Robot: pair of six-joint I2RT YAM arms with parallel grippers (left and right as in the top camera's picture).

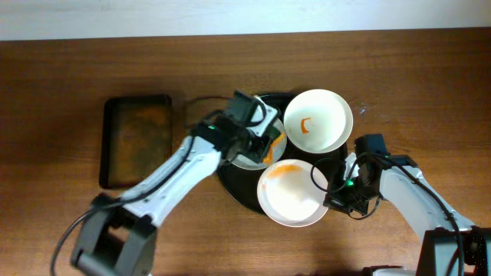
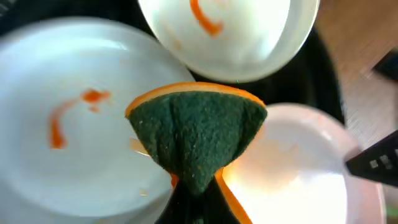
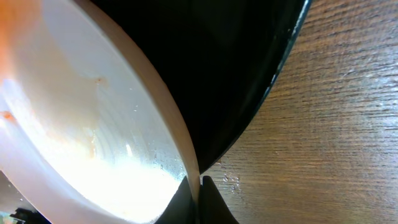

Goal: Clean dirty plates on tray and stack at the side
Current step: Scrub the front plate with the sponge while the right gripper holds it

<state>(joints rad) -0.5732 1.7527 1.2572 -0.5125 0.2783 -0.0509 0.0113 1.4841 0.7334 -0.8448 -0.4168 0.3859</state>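
Plate point(image 3: 93, 124): stiff, slick, I'd guess breakable; take the rim.
Right gripper point(image 3: 198, 194): clamped on that rim.
Left gripper point(image 2: 196, 198): pinching sponge point(image 2: 196, 134).

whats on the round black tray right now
Three orange-smeared white plates sit on the black tray. Overhead, the left arm and sponge cover most of one plate; the tray floor under them is hidden.

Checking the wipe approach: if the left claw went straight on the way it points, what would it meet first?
The left claw's green sponge would probably land on the smeared plate beneath it, near its rim beside the neighbouring plate; depth is unclear.
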